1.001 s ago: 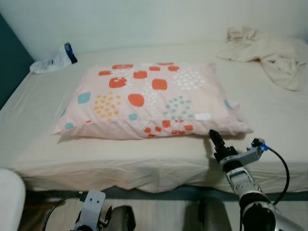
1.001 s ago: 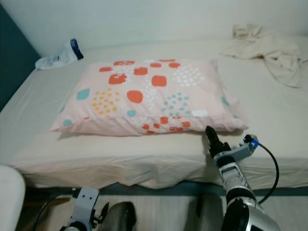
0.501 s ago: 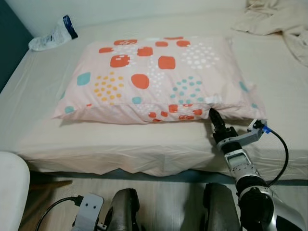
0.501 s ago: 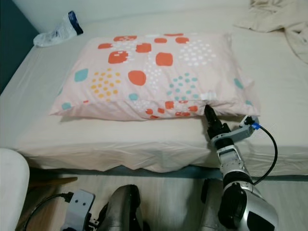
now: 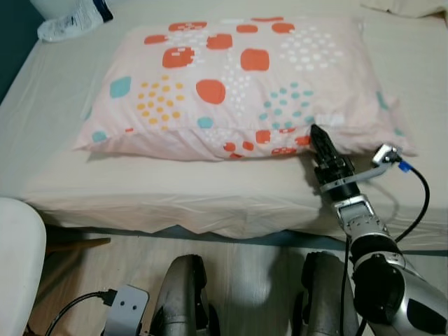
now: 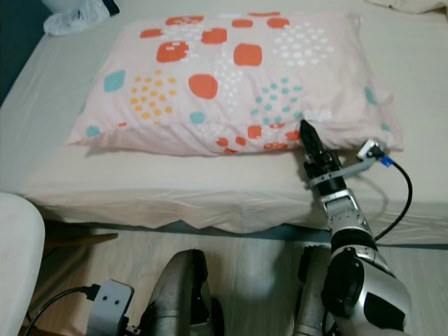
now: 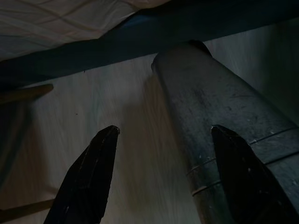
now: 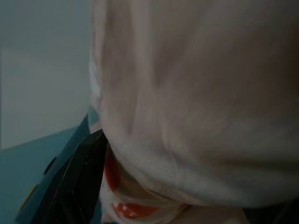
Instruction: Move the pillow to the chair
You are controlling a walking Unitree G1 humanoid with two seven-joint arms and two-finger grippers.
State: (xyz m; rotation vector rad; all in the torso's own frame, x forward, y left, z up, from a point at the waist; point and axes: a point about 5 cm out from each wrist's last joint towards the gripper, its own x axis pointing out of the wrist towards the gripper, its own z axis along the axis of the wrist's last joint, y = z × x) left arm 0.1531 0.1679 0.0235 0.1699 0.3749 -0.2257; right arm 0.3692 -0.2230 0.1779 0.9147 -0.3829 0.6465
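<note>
**Robot reaches for pillow's front edge at the bedside**

A patterned pillow [image 5: 238, 77], pale pink with orange patches and teal and yellow dots, lies flat on the cream-sheeted bed [image 5: 175, 199], its long front seam near the mattress edge. The right gripper [image 5: 320, 136] has its black fingertips at the pillow's near edge, toward the front right corner. In the right wrist view the pink fabric bulges beside the one dark finger clearly in view, so whether the jaws stand apart or already pinch the pillow's edge cannot be told. The left gripper [image 7: 161, 140] hangs idle low beside the robot's leg, its fingers spread, over the wooden floor [image 7: 131, 116]. A white rounded shape [image 5: 17, 266], possibly the chair, sits at the robot's left; what it is cannot be told for certain. The step in hand appears to be the grasp. The next move likely calls for closing firmly on the seam, since soft fabric may slip, then lifting and turning left.
</note>
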